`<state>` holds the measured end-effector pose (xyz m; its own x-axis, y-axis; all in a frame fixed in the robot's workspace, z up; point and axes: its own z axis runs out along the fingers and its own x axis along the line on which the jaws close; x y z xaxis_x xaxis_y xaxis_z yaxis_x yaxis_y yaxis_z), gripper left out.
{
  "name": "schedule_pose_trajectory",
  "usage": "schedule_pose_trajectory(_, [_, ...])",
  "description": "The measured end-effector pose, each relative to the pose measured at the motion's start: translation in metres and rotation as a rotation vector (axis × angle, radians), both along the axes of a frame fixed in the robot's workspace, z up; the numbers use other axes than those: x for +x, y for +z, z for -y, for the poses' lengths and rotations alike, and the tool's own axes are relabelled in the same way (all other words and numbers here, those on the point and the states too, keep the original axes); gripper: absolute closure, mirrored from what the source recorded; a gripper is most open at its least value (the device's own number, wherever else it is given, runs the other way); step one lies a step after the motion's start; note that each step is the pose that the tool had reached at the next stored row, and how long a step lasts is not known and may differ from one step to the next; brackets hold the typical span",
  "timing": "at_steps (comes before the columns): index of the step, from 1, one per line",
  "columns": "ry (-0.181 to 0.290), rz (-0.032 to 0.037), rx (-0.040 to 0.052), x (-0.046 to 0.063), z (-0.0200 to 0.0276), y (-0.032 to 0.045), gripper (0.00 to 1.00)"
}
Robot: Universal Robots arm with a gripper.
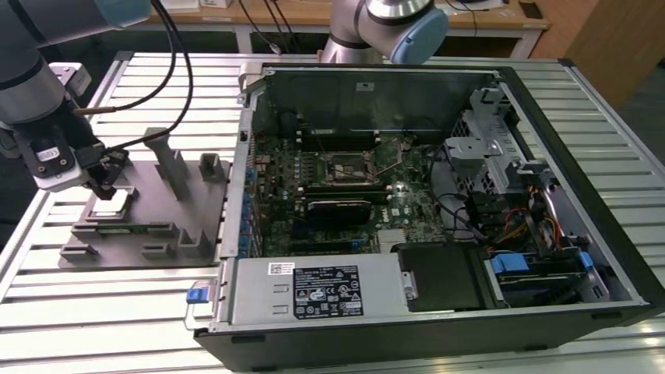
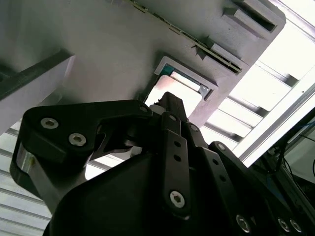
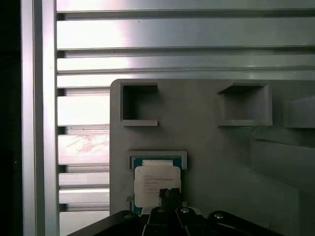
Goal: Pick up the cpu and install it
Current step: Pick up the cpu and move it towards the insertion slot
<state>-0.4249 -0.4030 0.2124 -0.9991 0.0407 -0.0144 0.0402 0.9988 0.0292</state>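
In what looks like the pick-up stage, the hand (image 1: pixel 104 189), fingertips drawn together and empty, hovers just above the cpu (image 3: pixel 157 183) lying flat in its recess in the grey holder block (image 1: pixel 117 241), where a grasp would call for parting them to straddle its edges.

The exterior view looks down from high over the table (image 1: pixel 135 312); both wrist views look along the gripper (image 3: pixel 170 192), close onto the holder block (image 3: pixel 221 162) all three share
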Motion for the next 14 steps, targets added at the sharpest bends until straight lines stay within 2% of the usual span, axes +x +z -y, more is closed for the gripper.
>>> schedule_pose_trajectory(8, [0.0,-0.0001,0.0,0.0,-0.0001,-0.0091,0.89])
schedule_pose_trajectory(14, [0.0,-0.0001,0.0,-0.004,-0.0001,-0.0125,0.89])
